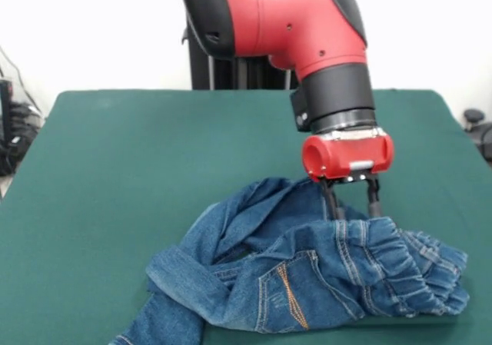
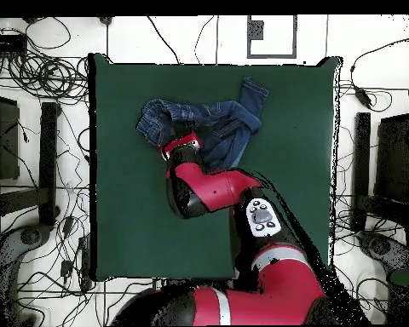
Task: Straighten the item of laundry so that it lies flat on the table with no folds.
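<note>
The item of laundry (image 1: 307,276), a small pair of blue denim jeans, lies crumpled on the dark green table (image 1: 115,168) toward its front right. The gathered waistband bulges at the right, and an orange-stitched pocket faces the camera. One leg is folded across to the lower left and runs off the picture's bottom edge. My gripper (image 1: 354,209) points down at an angle just behind the waistband. It is open, with its two black fingers (image 1: 332,199) apart and their tips hidden behind the denim. From overhead the jeans (image 2: 212,115) form a bunched strip near the table's (image 2: 131,213) far edge, with my red wrist over them.
My red and black arm (image 2: 216,192) stretches over the middle of the table in the overhead view. Cables and dark equipment (image 2: 46,153) lie on the floor around the table. One jeans leg (image 2: 254,92) reaches close to the far table edge.
</note>
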